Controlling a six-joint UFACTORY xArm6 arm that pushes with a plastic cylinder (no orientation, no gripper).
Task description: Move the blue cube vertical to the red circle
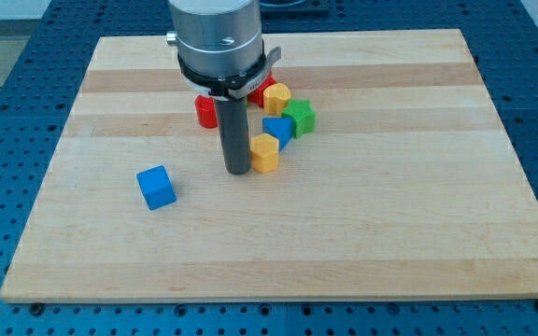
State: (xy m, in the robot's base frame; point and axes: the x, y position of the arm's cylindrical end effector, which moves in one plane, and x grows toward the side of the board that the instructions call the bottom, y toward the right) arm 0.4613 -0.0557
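The blue cube [156, 187] sits alone on the wooden board [344, 243], left of centre. The red circle [206, 111], a short red cylinder, stands near the view's top centre, partly hidden behind the arm. My tip [238, 171] rests on the board to the right of the blue cube and below the red circle, touching or almost touching a yellow block [265, 153] on its right. The blue cube lies below and to the left of the red circle.
A cluster lies right of the rod: a second blue block [277, 130], a green block [299, 118], another yellow block [276, 97] and a red block [259, 91] half hidden by the arm. A blue pegboard table [7, 140] surrounds the board.
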